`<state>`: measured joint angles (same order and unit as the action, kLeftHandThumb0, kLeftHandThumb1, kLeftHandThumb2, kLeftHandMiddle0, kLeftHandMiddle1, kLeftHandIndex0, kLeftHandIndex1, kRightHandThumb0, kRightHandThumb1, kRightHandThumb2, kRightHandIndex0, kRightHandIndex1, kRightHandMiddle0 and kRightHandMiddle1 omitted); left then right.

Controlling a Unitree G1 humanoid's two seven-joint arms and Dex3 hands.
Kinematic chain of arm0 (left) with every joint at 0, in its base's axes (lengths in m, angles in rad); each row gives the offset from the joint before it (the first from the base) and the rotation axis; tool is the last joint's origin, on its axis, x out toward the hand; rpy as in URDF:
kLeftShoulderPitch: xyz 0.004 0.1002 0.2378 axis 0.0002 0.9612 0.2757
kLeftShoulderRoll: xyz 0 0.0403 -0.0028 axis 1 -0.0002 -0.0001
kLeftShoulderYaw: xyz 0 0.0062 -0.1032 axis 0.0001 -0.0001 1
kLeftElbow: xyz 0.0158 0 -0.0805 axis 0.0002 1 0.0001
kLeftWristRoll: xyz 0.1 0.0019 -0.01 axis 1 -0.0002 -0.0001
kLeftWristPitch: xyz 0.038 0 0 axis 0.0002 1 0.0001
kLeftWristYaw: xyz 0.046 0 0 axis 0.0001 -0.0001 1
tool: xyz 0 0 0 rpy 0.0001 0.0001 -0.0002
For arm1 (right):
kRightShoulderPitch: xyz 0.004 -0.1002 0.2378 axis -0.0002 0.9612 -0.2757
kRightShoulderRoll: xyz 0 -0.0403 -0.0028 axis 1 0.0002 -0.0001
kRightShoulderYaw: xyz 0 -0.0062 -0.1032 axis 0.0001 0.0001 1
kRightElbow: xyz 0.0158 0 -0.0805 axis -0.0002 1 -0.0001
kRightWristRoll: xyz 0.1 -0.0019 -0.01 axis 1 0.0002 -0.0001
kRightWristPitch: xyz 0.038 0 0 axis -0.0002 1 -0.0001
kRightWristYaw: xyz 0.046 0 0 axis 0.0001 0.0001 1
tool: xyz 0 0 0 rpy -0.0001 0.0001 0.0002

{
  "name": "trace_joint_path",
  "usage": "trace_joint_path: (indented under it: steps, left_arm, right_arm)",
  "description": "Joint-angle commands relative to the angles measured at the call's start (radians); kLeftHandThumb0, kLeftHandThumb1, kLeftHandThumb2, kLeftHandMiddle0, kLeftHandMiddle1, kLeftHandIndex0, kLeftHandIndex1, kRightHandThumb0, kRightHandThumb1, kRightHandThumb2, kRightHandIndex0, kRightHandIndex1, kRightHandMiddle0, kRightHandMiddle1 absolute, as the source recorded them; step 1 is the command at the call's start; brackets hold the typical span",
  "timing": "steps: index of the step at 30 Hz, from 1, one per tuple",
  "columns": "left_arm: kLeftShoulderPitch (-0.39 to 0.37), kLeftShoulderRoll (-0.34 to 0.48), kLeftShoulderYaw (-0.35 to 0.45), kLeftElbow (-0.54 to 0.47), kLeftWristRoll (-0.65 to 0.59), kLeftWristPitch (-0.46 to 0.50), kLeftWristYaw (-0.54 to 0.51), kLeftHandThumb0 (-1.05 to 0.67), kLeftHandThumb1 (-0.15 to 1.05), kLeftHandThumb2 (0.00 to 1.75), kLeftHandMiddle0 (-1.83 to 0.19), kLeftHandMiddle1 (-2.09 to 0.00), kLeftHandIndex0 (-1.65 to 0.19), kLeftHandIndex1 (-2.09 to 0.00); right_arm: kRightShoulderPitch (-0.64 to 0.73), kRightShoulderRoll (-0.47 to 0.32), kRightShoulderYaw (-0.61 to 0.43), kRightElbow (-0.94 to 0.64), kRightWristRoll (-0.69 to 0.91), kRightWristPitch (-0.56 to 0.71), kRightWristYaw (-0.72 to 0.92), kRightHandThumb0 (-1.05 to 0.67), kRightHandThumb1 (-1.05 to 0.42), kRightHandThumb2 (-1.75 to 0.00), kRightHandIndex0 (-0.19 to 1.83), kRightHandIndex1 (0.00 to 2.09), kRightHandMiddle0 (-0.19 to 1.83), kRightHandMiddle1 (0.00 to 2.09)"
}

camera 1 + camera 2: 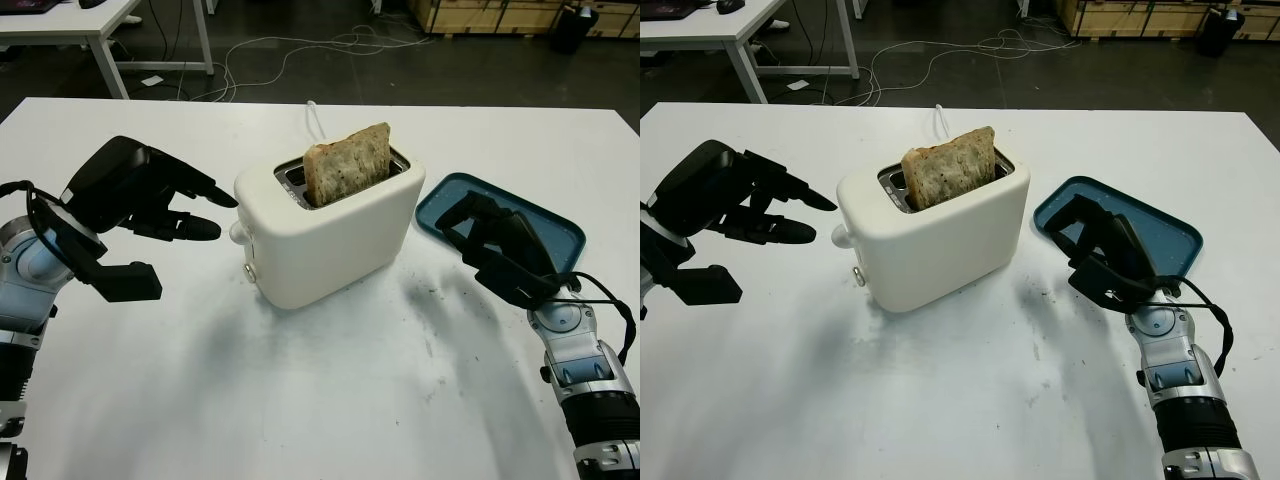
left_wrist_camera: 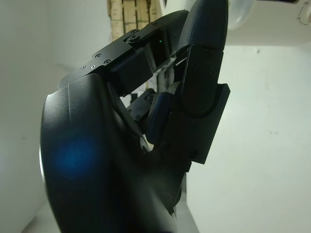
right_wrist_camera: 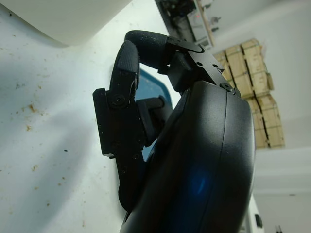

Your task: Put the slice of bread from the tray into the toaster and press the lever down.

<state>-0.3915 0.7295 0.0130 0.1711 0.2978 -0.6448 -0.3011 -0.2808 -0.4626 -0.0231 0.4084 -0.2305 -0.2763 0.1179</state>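
A white toaster [image 1: 330, 235] stands mid-table with a slice of bread [image 1: 347, 163] upright in its slot, its top half sticking out. The round lever knob [image 1: 238, 232] is on the toaster's left end. My left hand [image 1: 205, 215] hovers nearly closed just left of that knob, its fingertips [image 1: 228, 200] pointing at the toaster and a little apart from it. To the right lies the blue tray [image 1: 550, 228], with nothing on it. My right hand [image 1: 470, 228] hangs over the tray's near left part with its fingers [image 3: 127, 63] curled, holding nothing.
Crumbs [image 1: 432, 298] speckle the white table in front of the toaster. A white cord [image 1: 316, 116] runs back from the toaster. Beyond the table's far edge are a desk [image 1: 70, 25], floor cables [image 1: 300, 50] and cardboard boxes [image 1: 500, 14].
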Motion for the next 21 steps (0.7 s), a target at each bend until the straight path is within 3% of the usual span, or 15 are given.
trace_joint_path:
  steps: [1, 8, 21]
  left_arm:
    - [-0.003, 0.020, -0.018, -0.004, -0.007, -0.006, -0.035, -0.87, 0.92, 0.09, -1.07, -1.75, -1.26, -0.06]
    - [-0.063, 0.036, -0.074, 0.028, 0.045, -0.012, -0.110, -0.87, 0.92, 0.05, -1.07, -1.71, -1.31, -0.05]
    - [-0.141, 0.041, -0.152, 0.119, 0.087, -0.061, -0.136, -0.84, 0.92, 0.06, -1.13, -1.75, -1.33, -0.04]
  right_arm:
    - [-0.018, -0.001, -0.007, 0.019, 0.016, -0.044, -0.002, -0.48, -0.92, -0.44, 0.79, 1.75, 0.55, 1.75]
    - [-0.014, -0.002, -0.014, 0.021, 0.031, -0.055, -0.002, -0.49, -0.92, -0.44, 0.77, 1.75, 0.54, 1.75]
    - [-0.017, -0.008, -0.024, 0.036, 0.038, -0.096, -0.002, -0.48, -0.92, -0.45, 0.77, 1.75, 0.55, 1.75]
